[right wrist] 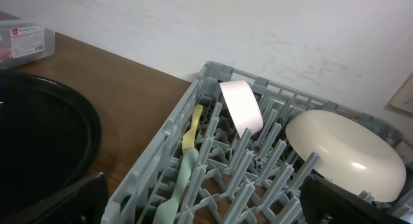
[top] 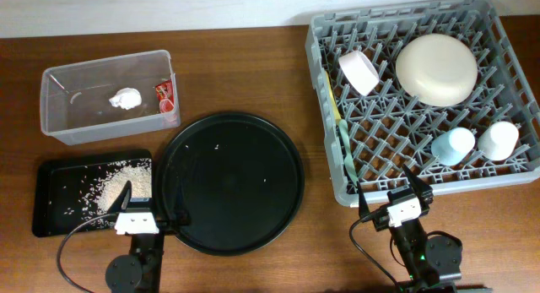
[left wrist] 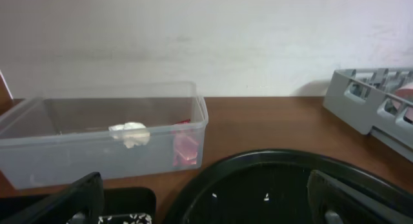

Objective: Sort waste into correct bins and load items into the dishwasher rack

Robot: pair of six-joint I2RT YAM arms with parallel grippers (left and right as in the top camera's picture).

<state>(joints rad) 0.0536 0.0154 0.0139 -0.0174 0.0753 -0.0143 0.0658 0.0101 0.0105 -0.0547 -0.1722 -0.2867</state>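
Yellow utensil (right wrist: 191, 128) (green utensil (right wrist: 173, 195) in line) lies along rack (top: 456, 188) wall.

No text can be read: the white label (right wrist: 26, 31) at the clear tub (right wrist: 40, 48) shows only blurred print (right wrist view).

surface: brown wooden table (top: 253, 65) | backdrop: plain white wall (left wrist: 206, 37)

Left arm (top: 133, 263) and right arm (top: 419, 242) raised, well apart, jaws of both spread wide.
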